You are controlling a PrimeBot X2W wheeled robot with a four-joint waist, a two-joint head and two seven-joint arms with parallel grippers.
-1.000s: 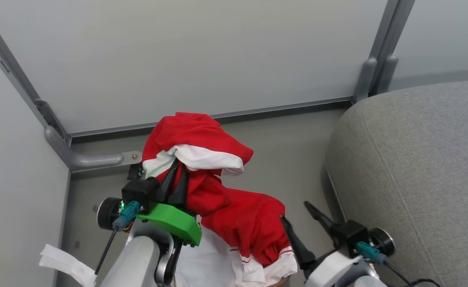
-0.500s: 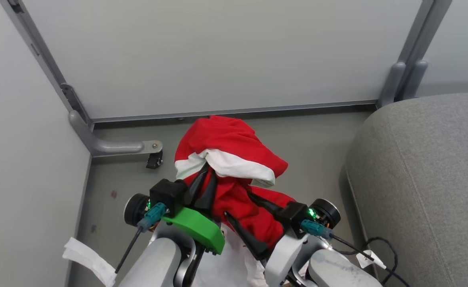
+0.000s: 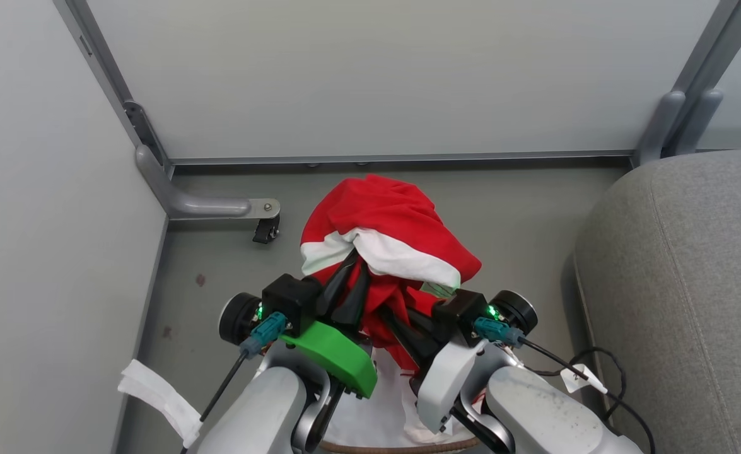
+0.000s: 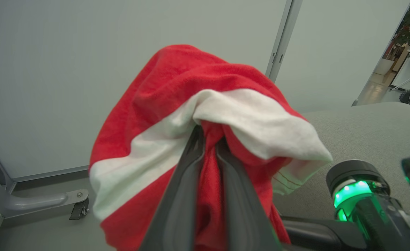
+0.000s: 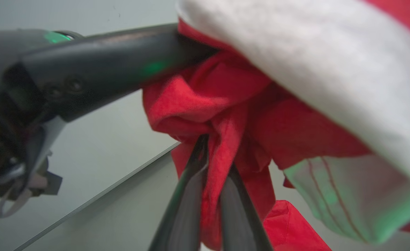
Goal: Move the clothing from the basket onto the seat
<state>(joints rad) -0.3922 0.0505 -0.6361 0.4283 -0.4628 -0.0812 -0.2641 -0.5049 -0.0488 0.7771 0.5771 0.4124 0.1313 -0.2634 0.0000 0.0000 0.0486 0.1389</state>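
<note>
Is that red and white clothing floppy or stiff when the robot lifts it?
Probably floppy: the red and white clothing droops in folds over the left gripper. Likely light, since thin fingers hold it up. Bunched cloth should grip well.

Pale partition panels (image 3: 370, 75) fill 12 o'clock. Grey frame foot (image 3: 215, 206) with 1 black caster (image 3: 264, 232) at 10 o'clock, white strip (image 3: 159, 397) at 8 o'clock, black cable (image 3: 550, 356) at 4 o'clock.

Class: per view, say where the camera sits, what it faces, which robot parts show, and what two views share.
Head: looks down at red-and-white cloth garment, grey woven sofa; left gripper, right gripper show.
Left wrist: faces the wall; own fingers pinch the garment.
Right wrist: faces the garment close; own fingers pinch it.
Shared: wrist views both show the garment.
</note>
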